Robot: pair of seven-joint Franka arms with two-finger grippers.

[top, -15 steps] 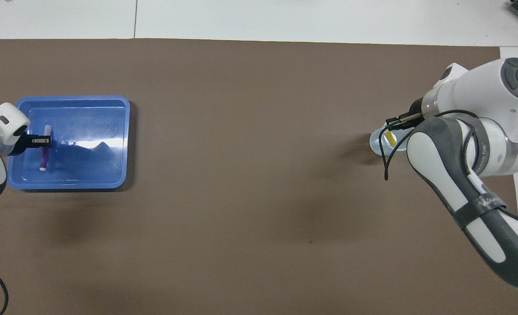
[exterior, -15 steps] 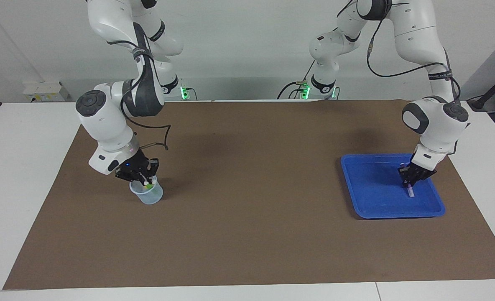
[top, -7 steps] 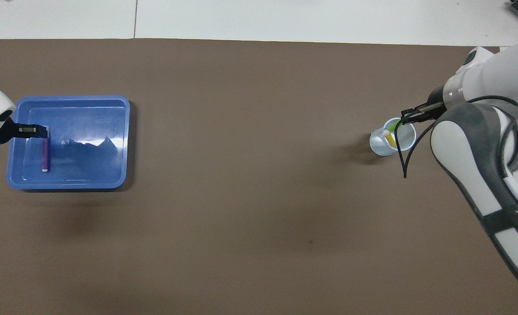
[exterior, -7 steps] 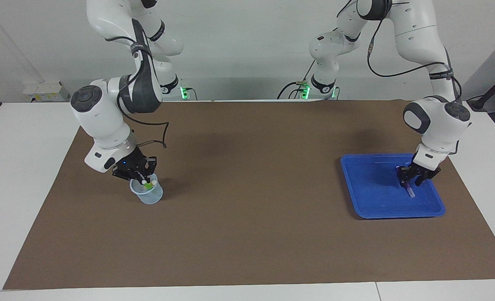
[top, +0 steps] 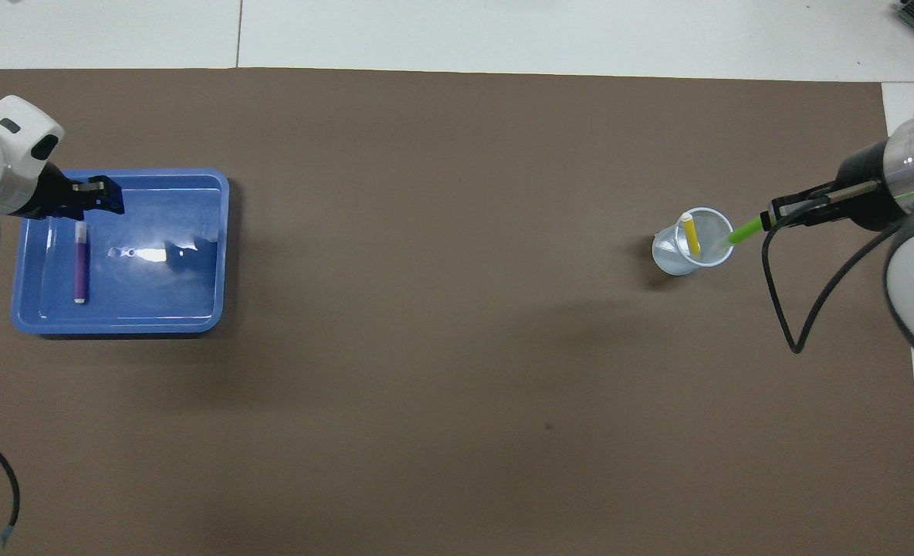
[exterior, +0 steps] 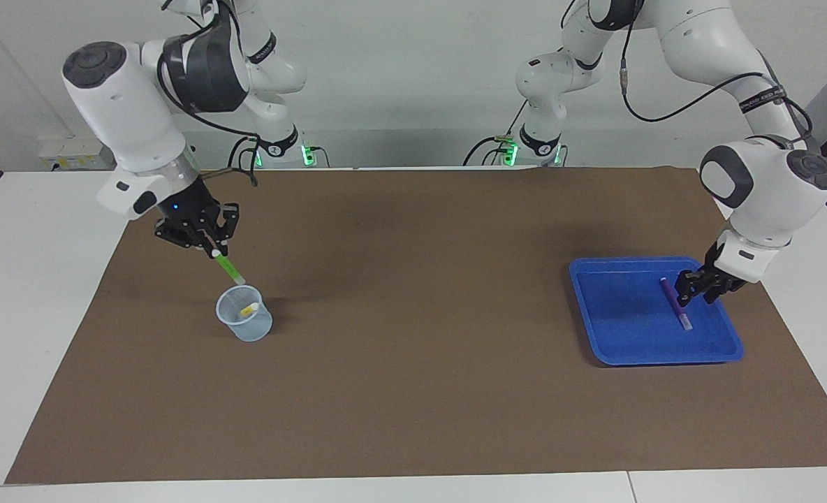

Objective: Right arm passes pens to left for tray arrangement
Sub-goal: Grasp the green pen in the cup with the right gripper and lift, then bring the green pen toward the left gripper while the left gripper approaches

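Gripping green pen [exterior: 228,267] by its top, right pincer [exterior: 211,248] hung over cup [exterior: 244,323]; pen slanted down toward rim. Left pincer [exterior: 698,292], fingers apart, empty over tray [exterior: 623,335] beside purple pen [exterior: 674,302]; yellow pen [top: 689,234] in cup.

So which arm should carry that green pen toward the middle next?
The right. Its gripper is already shut on the green pen, raised over the clear cup. The left gripper holds nothing, over the blue tray beside the purple pen.
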